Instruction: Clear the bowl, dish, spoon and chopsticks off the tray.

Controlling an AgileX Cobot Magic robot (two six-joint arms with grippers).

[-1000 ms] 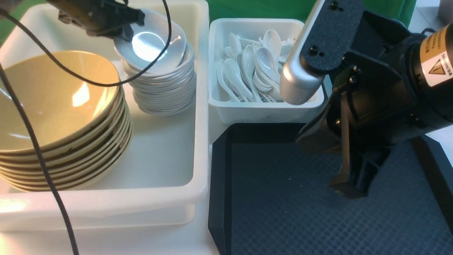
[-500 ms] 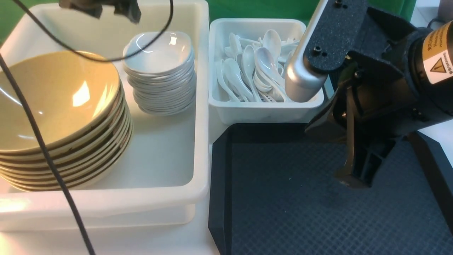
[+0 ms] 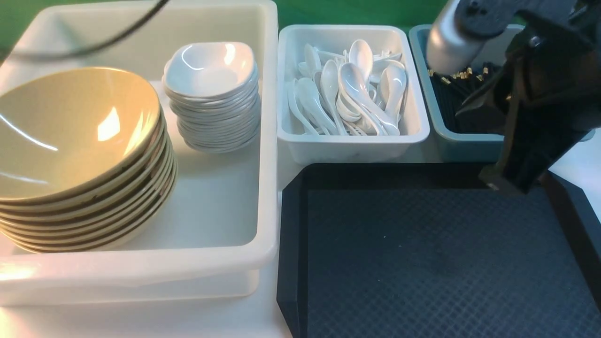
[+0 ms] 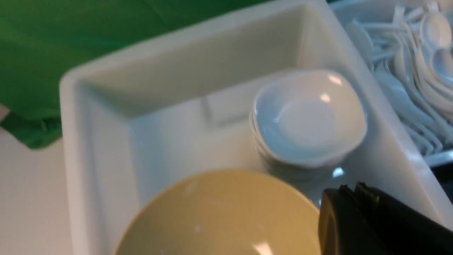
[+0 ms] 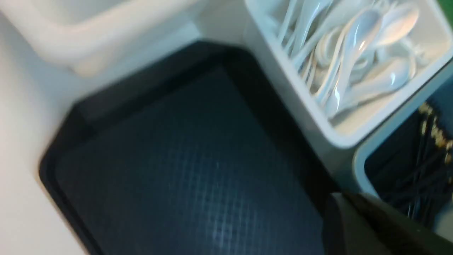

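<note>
Front view: tray (image 3: 292, 234) is showing only bare textured floor (its near right corner is cut off). Bowl (image 3: 70, 126) is sitting on top of the olive stack in the large white tub (image 3: 267, 155), with the dish (image 3: 209, 70) topping the white stack beside it. Spoon (image 3: 364, 89) is lying in the spoon tub (image 3: 347, 148) and chopsticks (image 3: 450, 94) in the grey-blue tub (image 3: 462, 146); I can't tell them from the others there. Right gripper (image 3: 502, 182) is hovering over the tray's far right edge, fingers pressed together, carrying nothing. Left gripper (image 4: 348, 193) is hanging above the large tub, pinched closed, nothing in it. Handling guess: the ware is looking stiff, slick and chippable. Bowl is probably heaviest, so pinch its rim; same for the dish. Take the spoon by its handle and the roll-prone chopsticks together near the gold bands.
</note>
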